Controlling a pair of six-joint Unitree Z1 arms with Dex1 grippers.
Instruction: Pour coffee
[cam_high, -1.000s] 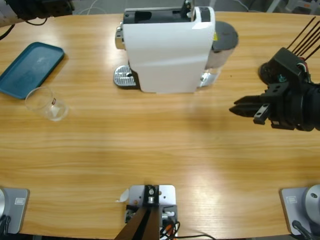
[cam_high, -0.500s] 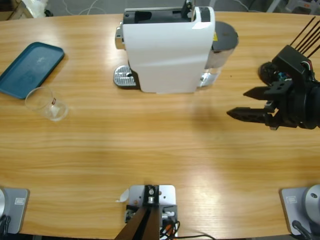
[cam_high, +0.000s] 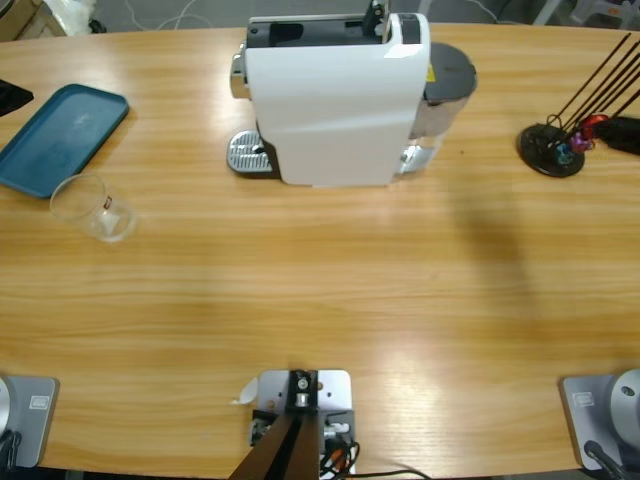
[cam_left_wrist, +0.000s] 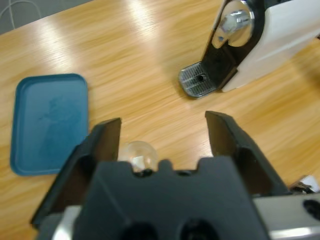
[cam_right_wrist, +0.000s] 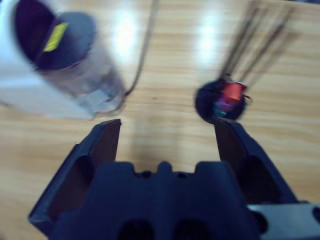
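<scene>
A small clear glass tumbler with a tiny red mark rests on the wood just below the blue tray. No amber coffee shows in it. In the left wrist view the tumbler sits low between the open jaws of my left gripper, which hovers above it. The white coffee machine stands at the back middle, its metal drip tray on its left side. My right gripper is open and holds nothing, over bare wood between the machine's water tank and a black stand.
The black round stand with several thin sticks and a red piece is at the far right. Both arms are almost out of the high view: only dark slivers show at the left and right edges.
The arm at the right opened its jaws, then drew back out of the high view, uncovering the black stand. A dark sliver has appeared at the left edge near the tray.
</scene>
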